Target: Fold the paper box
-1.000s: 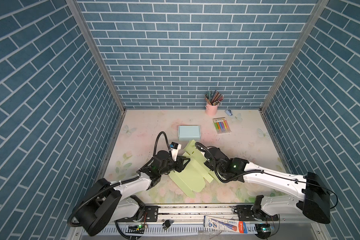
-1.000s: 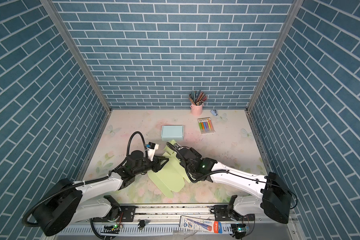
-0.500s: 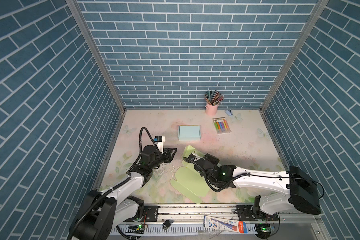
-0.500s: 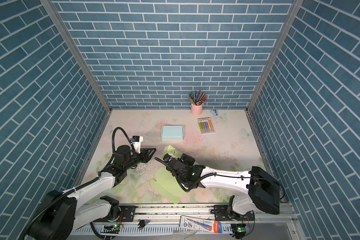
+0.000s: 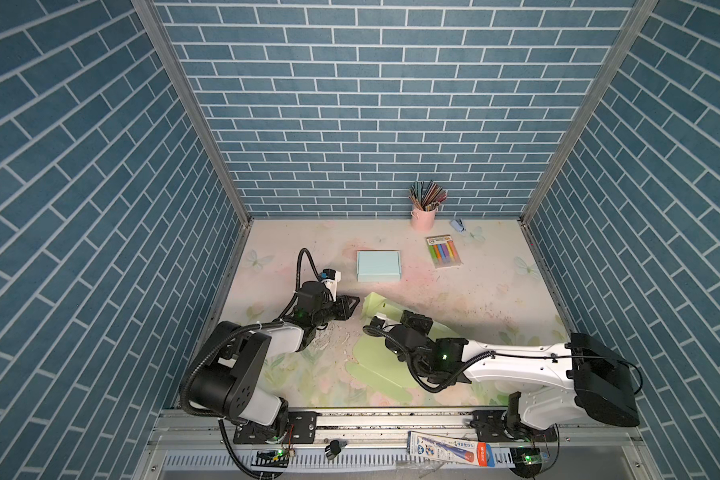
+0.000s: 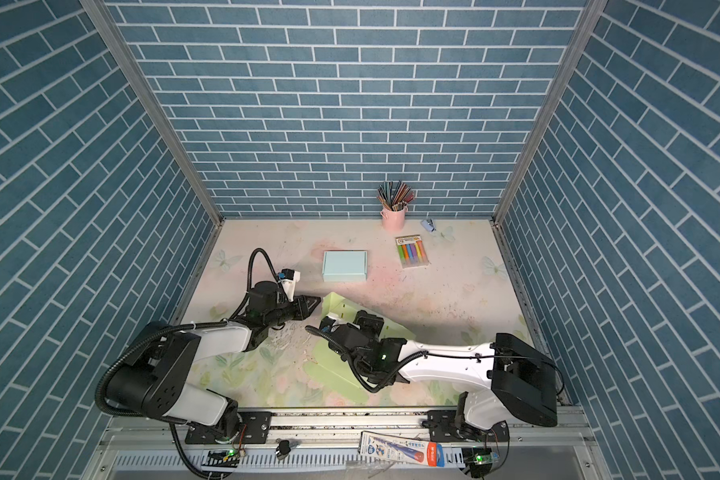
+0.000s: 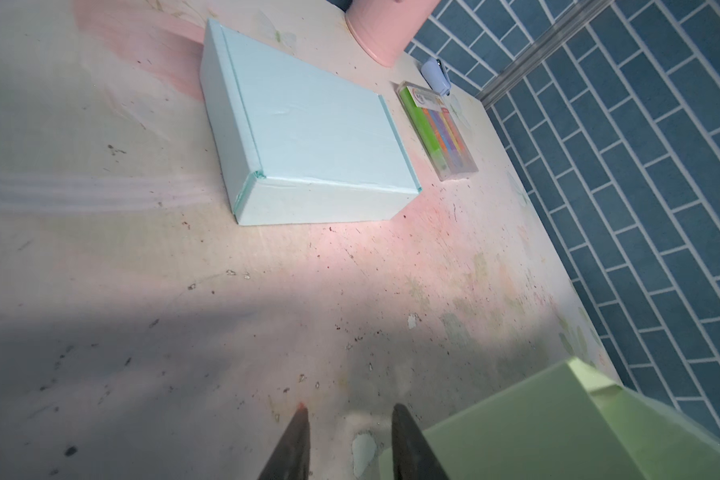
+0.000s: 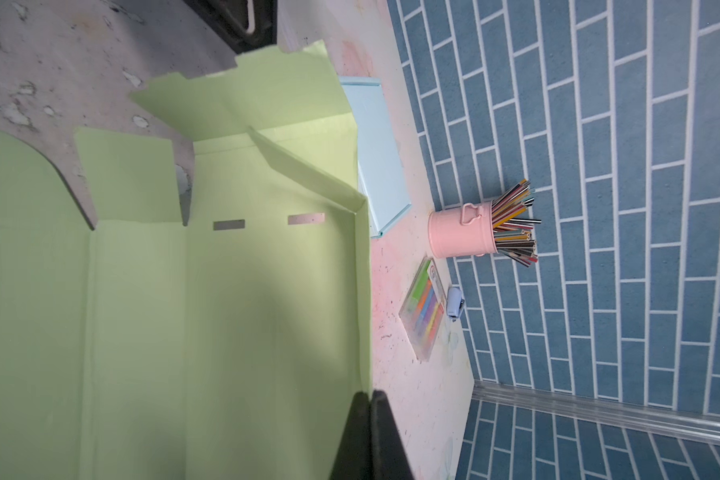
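Over the last second the left gripper [image 5: 347, 308] has drawn back off the green sheet, and the right gripper has stayed shut over it, hardly moving.

The right gripper [image 8: 368, 401] is clenched: its jaws are pinched together on the top edge of the paper box [image 5: 374, 362], on the one long wall that stands up. From that pinch the wall runs on to a corner where a short tab turns inward. On the inner side of the grip the base panel spreads out flat, with two slots along a crease. Past the panel the side flaps and a rounded lid flap lie level on the table [image 5: 481, 293].

The left gripper is released, its fingers [image 7: 299, 419] apart with only bare table between them. The box's raised corner sits just beside one finger, and I cannot tell whether they touch.

I judge the fold barely begun: one wall up, one tab turned. The other walls, the tucking and the lid are all left.

Further out, towards the back wall, a finished blue box [image 5: 378, 266] lies well apart from both grippers. A pink pencil cup [image 5: 423, 217] and a marker pack [image 5: 444, 251] lie beyond.
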